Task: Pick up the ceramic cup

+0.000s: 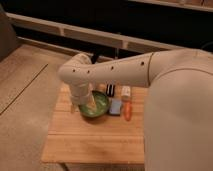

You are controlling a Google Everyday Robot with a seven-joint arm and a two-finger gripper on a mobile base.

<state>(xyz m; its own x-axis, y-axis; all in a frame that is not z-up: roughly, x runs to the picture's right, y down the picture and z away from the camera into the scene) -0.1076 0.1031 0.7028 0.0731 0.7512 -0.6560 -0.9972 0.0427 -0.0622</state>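
My arm reaches in from the right, and its wrist points down at the back left of the wooden table (80, 142). The gripper (89, 104) hangs at the left side of the wide green bowl (100, 109), high over its rim. A pale beige shape shows right at the gripper inside the bowl's left part. I cannot tell whether this is the ceramic cup or part of the gripper. No other ceramic cup shows; the wrist hides the table just left of the bowl.
Right of the bowl lie a blue sponge-like block (116, 106) and an orange carrot-like item (128, 111). Behind them stand a small black item (110, 90) and a small white bottle (125, 91). My arm's bulk covers the table's right side. Carpet lies to the left.
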